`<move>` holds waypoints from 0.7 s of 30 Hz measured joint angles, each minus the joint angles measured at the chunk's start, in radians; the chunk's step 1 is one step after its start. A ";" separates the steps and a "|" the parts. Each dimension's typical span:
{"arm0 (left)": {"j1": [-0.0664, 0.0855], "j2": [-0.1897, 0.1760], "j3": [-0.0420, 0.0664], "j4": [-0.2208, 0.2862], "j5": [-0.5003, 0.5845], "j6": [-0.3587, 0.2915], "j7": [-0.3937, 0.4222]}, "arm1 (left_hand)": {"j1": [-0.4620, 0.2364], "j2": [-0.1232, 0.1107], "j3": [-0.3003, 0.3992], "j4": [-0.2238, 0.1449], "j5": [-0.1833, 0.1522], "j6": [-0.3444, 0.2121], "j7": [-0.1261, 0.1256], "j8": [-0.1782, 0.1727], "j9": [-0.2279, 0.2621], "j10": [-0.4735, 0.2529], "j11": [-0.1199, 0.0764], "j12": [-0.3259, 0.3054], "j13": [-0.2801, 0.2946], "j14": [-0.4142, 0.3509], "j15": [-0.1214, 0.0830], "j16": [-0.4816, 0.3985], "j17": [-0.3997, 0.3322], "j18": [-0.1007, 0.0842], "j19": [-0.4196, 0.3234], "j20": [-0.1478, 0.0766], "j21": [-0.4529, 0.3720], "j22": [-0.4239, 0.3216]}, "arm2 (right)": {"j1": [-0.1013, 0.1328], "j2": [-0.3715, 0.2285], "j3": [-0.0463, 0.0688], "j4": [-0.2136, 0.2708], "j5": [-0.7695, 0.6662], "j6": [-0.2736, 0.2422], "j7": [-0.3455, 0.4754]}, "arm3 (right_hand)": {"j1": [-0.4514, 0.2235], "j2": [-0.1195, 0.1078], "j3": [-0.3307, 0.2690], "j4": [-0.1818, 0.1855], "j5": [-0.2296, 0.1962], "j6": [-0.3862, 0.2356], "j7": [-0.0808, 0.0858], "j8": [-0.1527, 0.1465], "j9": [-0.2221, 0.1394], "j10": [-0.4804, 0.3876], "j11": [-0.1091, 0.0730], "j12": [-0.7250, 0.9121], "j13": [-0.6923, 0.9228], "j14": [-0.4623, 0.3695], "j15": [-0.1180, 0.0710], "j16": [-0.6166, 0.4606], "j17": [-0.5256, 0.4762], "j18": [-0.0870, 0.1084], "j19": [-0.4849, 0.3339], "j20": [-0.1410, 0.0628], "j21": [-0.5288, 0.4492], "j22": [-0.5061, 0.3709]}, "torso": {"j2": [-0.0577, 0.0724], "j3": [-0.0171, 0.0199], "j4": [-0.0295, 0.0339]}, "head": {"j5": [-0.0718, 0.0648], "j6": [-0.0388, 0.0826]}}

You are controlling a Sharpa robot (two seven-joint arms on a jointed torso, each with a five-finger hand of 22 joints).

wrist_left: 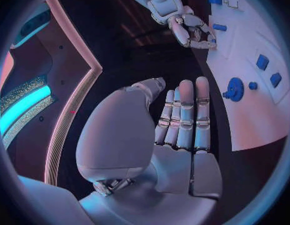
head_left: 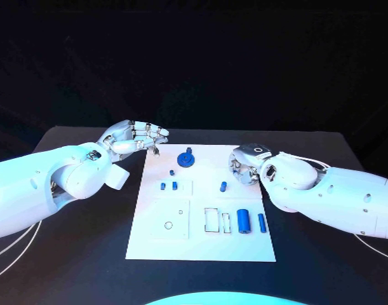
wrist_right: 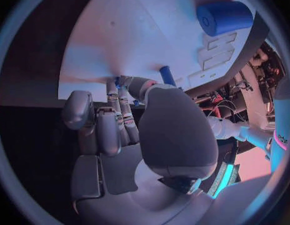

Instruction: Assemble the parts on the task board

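Observation:
The white task board (head_left: pixel 203 244) lies in the middle of the table. On it are a blue gear (head_left: pixel 187 158), a small peg (head_left: pixel 172 172), two small blue blocks (head_left: pixel 168 186), a short blue peg (head_left: pixel 223 186), a thick blue cylinder (head_left: pixel 243 220) and a thin blue rod (head_left: pixel 261 222). My left hand (head_left: pixel 137 138) hovers off the board's far left corner, fingers straight and holding nothing (wrist_left: pixel 179 125). My right hand (head_left: pixel 247 164) has its fingers curled down at the board's right edge, beside the short peg (wrist_right: pixel 167 76). A sliver of blue shows at its fingertips (wrist_right: pixel 117 81); whether that is a part is unclear.
White slotted pieces (head_left: pixel 214 220) sit left of the cylinder, and a small ring mark (head_left: pixel 168 225) is on the board's near left. Black table (head_left: pixel 75 254) surrounds the board on both sides, with cables trailing near each arm.

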 measured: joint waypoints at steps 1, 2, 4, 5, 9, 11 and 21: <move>0.000 0.000 0.000 0.000 -0.001 0.000 0.000 | 0.000 0.000 0.000 0.000 0.000 0.000 0.000 0.000 0.000 0.000 0.000 0.000 0.000 0.000 0.000 0.000 0.000 0.000 0.000 0.000 0.000 0.000 | -0.001 0.000 0.000 0.001 0.000 -0.004 -0.002 | -0.002 0.005 0.003 -0.003 -0.001 0.001 0.001 0.000 0.002 0.000 0.000 0.000 0.000 0.000 0.000 0.003 0.006 0.000 0.004 -0.004 0.005 0.005 | 0.000 0.0000 0.0001 | 0.000 0.000; 0.000 0.000 0.000 0.000 -0.001 0.000 0.000 | 0.000 0.000 0.000 0.000 0.000 0.000 0.000 0.000 0.000 0.000 0.000 0.000 0.000 0.000 0.000 0.000 0.000 0.000 0.000 0.000 0.000 0.000 | -0.001 -0.001 -0.001 0.001 0.000 -0.007 -0.003 | -0.004 0.006 0.004 -0.005 -0.002 0.004 0.001 0.000 0.003 0.002 0.002 -0.001 0.000 0.000 0.000 0.007 0.009 0.000 0.004 -0.004 0.008 0.007 | 0.000 0.0000 0.0001 | 0.000 0.000; 0.000 -0.001 0.000 0.000 -0.002 0.000 0.000 | 0.000 0.000 0.000 0.000 0.000 0.000 0.000 0.000 0.000 0.000 0.000 0.000 0.000 0.000 0.000 0.000 0.000 0.000 0.000 0.000 0.000 0.000 | -0.003 -0.001 -0.002 0.004 0.000 -0.016 -0.006 | -0.006 0.014 0.016 -0.018 -0.001 0.007 -0.002 0.004 0.009 0.006 0.006 -0.004 0.000 0.000 -0.007 0.013 0.021 -0.016 0.014 -0.004 0.024 0.018 | 0.000 0.0000 0.0001 | 0.000 0.000; 0.000 -0.001 0.000 0.000 -0.002 0.000 0.000 | 0.000 0.000 0.000 0.000 0.000 0.000 0.000 0.000 0.001 0.000 0.000 0.000 0.000 0.000 0.000 0.000 0.000 0.000 0.000 0.000 0.000 0.000 | -0.003 -0.002 -0.002 0.005 0.000 -0.019 -0.007 | -0.005 0.015 0.019 -0.022 -0.001 0.007 -0.002 0.004 0.010 0.006 0.006 -0.006 0.000 0.000 -0.007 0.013 0.024 -0.016 0.014 -0.004 0.027 0.021 | 0.000 0.0000 0.0001 | 0.000 0.000; 0.000 -0.001 0.000 0.001 -0.004 0.001 0.000 | 0.000 0.000 0.000 0.000 0.000 0.000 0.000 0.000 0.001 0.000 0.000 0.000 -0.001 0.000 0.000 0.000 0.000 0.000 0.000 0.000 0.000 0.000 | -0.006 -0.004 -0.004 0.008 0.000 -0.034 -0.010 | -0.008 0.023 0.037 -0.031 0.003 0.008 -0.002 0.004 0.015 0.009 0.009 -0.014 -0.002 0.000 -0.007 0.017 0.028 -0.016 0.018 -0.007 0.035 0.028 | 0.000 0.0000 0.0001 | 0.000 0.000; 0.000 -0.001 0.000 0.001 -0.004 0.001 0.000 | 0.000 0.000 0.000 0.000 0.000 0.000 0.000 0.000 0.001 0.000 0.000 0.000 -0.001 0.000 0.000 0.000 0.000 0.000 0.000 0.000 0.000 0.000 | -0.007 -0.006 -0.004 0.010 0.000 -0.042 -0.012 | -0.009 0.024 0.037 -0.032 0.003 0.008 -0.002 0.004 0.015 0.009 0.009 -0.015 -0.002 0.000 -0.007 0.017 0.028 -0.016 0.018 -0.007 0.035 0.029 | 0.000 -0.0001 0.0001 | 0.000 0.000; 0.000 -0.002 0.000 0.001 -0.006 0.001 0.001 | 0.000 0.000 0.000 0.000 0.000 0.000 0.000 0.000 0.001 -0.006 0.001 -0.004 -0.003 -0.003 0.003 0.000 -0.001 0.000 0.000 0.000 0.000 -0.001 | -0.009 -0.021 -0.002 0.024 0.008 -0.094 -0.008 | -0.009 0.024 0.045 -0.039 0.002 0.008 -0.003 0.004 0.020 0.013 0.014 -0.019 -0.001 0.000 -0.007 0.022 0.034 -0.016 0.025 -0.007 0.046 0.033 | 0.000 -0.0006 0.0001 | -0.002 0.001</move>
